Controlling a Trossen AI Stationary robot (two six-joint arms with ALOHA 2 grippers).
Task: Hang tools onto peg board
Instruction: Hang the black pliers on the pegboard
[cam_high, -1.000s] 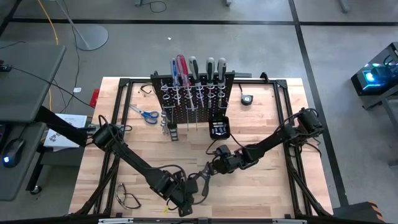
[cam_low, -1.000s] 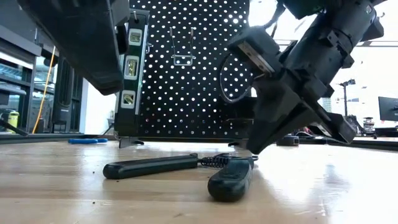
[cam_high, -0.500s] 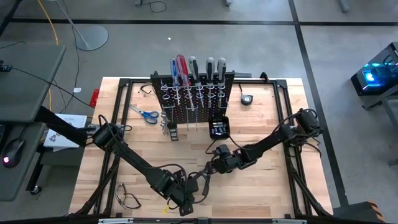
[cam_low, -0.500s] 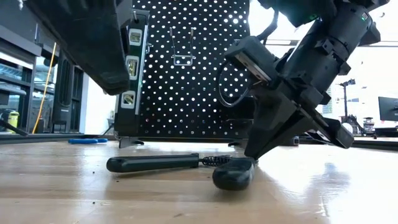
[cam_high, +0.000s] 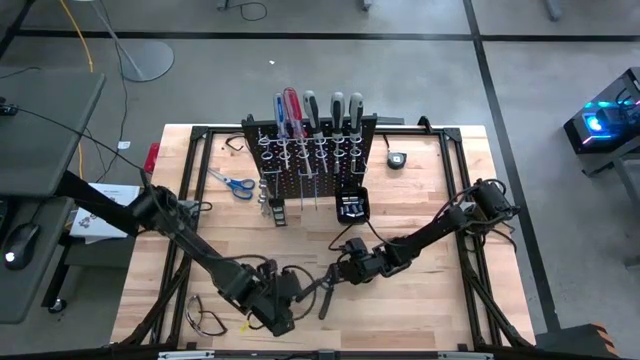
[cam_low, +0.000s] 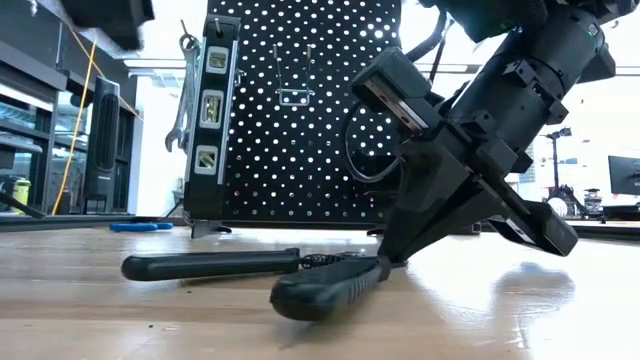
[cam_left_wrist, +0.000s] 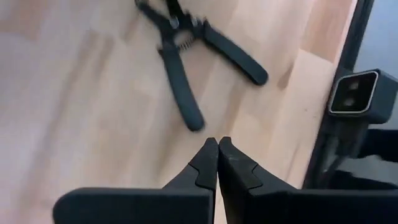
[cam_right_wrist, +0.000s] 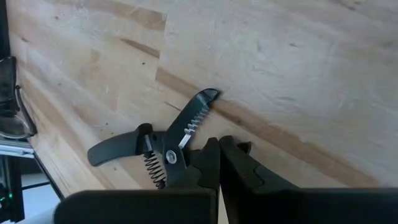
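Pliers (cam_high: 318, 294) with dark handles lie flat on the wooden table (cam_high: 430, 300), toward six o'clock of the table's middle in the high view, their handles spread apart and a small coil spring showing between them near the pivot; in the low view the pliers (cam_low: 260, 275) rest with one handle stretched along the tabletop and the other angled toward the camera; the right gripper (cam_high: 340, 270) sits low at the pliers' head end, at about two o'clock from them, its fingers pressed together with nothing seen between them, their tips touching or just beside the head in the right wrist view, where the pliers (cam_right_wrist: 168, 140) lie right past the closed fingertips; I cannot tell whether the tips actually press on the metal; the left gripper (cam_high: 283, 318) is at about eight o'clock from the pliers, near them but apart, its fingers likewise clenched on nothing, and in its wrist view the pliers (cam_left_wrist: 199, 56) lie beyond the fingertips without contact; the peg board (cam_high: 310, 150) stands upright at twelve o'clock of the table, with red, blue and grey-handled screwdrivers (cam_high: 318, 108) hanging in a row along its top; blue-handled scissors (cam_high: 234, 183) lie on the table at nine o'clock of the board, just beside it; clear safety glasses (cam_high: 203, 318) lie near the table's edge at seven o'clock.
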